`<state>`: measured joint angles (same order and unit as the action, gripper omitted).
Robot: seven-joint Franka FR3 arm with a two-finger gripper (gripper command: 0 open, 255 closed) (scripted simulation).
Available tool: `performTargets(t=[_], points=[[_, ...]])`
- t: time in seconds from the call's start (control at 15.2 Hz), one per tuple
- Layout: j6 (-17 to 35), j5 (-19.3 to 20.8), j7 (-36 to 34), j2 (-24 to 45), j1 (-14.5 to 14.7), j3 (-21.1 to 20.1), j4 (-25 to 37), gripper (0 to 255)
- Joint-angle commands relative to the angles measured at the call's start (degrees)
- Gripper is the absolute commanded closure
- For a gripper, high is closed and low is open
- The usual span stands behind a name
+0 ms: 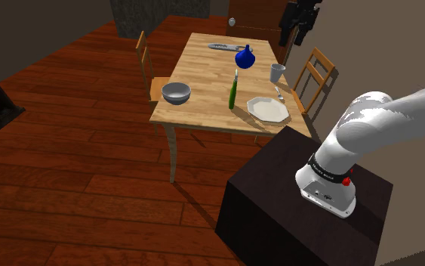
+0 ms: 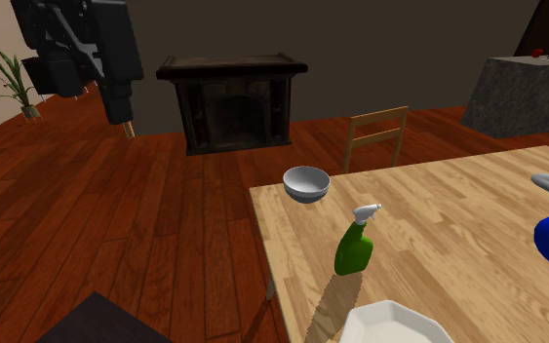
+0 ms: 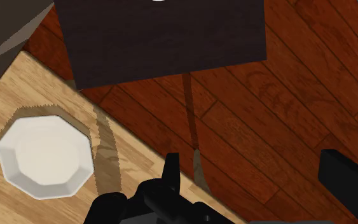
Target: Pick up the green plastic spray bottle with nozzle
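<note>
Shoulder view: the green spray bottle (image 1: 233, 92) stands up on the table (image 1: 203, 75), near the edge by the stand, between a bowl (image 1: 176, 92) and a plate (image 1: 268, 109). The gripper (image 1: 300, 26) hangs high, well apart from it. Second exterior view: the bottle's nozzle is white. Wrist view: the fingers (image 3: 346, 184) are wide apart, holding nothing.

A reddish-brown plank floor (image 1: 75, 159) runs under the light wooden surface (image 1: 203, 75), with slatted wooden chairs (image 2: 377, 118) at its sides. A dark fireplace (image 2: 231, 102) stands against the far grey-brown wall (image 2: 389, 39).

green spray bottle (image 2: 353, 249) upright on wooden table (image 2: 457, 224).
</note>
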<state>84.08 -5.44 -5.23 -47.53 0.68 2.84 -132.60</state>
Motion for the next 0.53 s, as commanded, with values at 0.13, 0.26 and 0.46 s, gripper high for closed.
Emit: performTargets(t=[0.13,0.26,0.46], points=[[3.5,0.2,-0.9,3.1,-0.7,0.0,-0.4,0],[6.9,0.4,-1.9,6.3,-1.4,0.1,-0.6,0],[11.8,0.7,-3.3,11.5,-2.5,0.3,-0.3,0]])
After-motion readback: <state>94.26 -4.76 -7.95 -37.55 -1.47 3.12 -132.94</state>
